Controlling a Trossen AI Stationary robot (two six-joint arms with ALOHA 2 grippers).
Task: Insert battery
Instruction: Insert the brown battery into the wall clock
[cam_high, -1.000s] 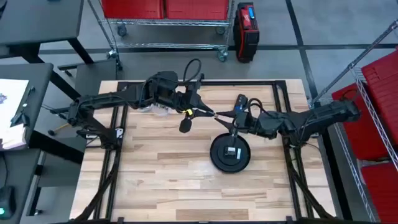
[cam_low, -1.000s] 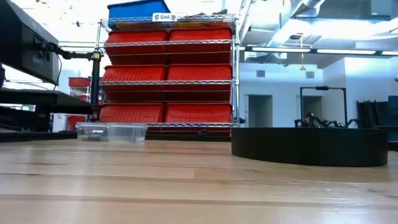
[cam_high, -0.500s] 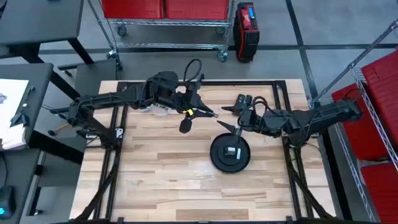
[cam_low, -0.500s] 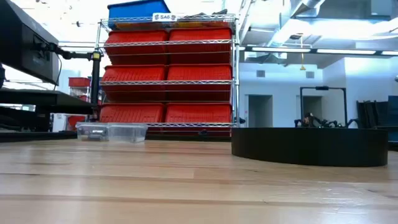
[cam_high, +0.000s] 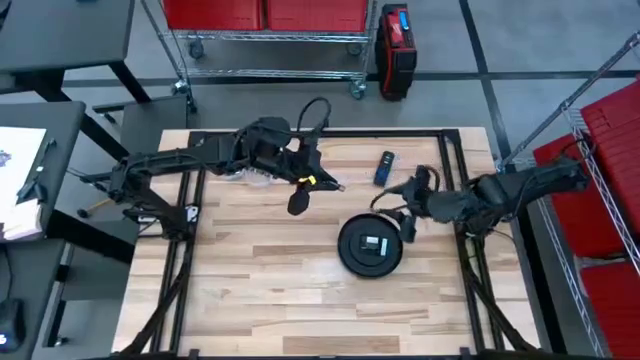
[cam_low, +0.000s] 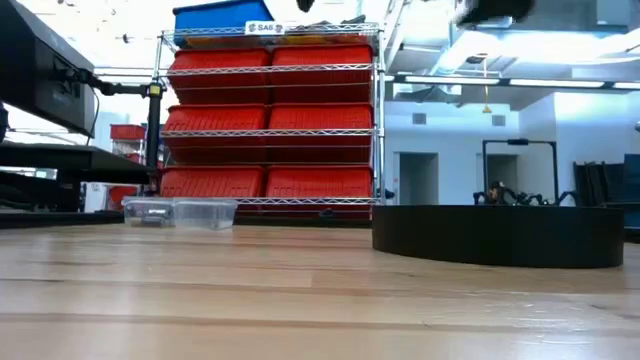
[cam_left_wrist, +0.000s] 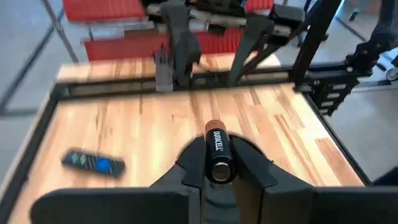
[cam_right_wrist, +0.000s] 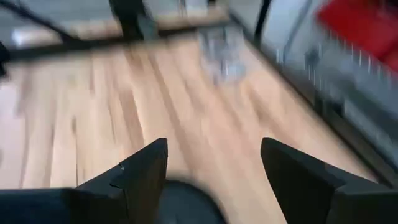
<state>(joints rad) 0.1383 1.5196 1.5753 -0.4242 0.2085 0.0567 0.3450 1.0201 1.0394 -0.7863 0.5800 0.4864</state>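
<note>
From above, the left gripper (cam_high: 325, 183) hovers over the far middle of the wooden table (cam_high: 250, 290), while the right gripper (cam_high: 400, 215) sits just beside the round black dish (cam_high: 371, 245), with the remote control (cam_high: 384, 168) lying apart near the far edge. The left wrist view shows a Duracell battery (cam_left_wrist: 217, 160) pinched between the left fingers (cam_left_wrist: 193, 165), the remote on the planks to one side. In the right wrist view, the right fingers (cam_right_wrist: 143, 168) stand spread wide with nothing between them.

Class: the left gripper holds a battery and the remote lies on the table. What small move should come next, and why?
Probably carry the battery, clamped in the left gripper, toward the round black dish; the right gripper is open and empty.
</note>
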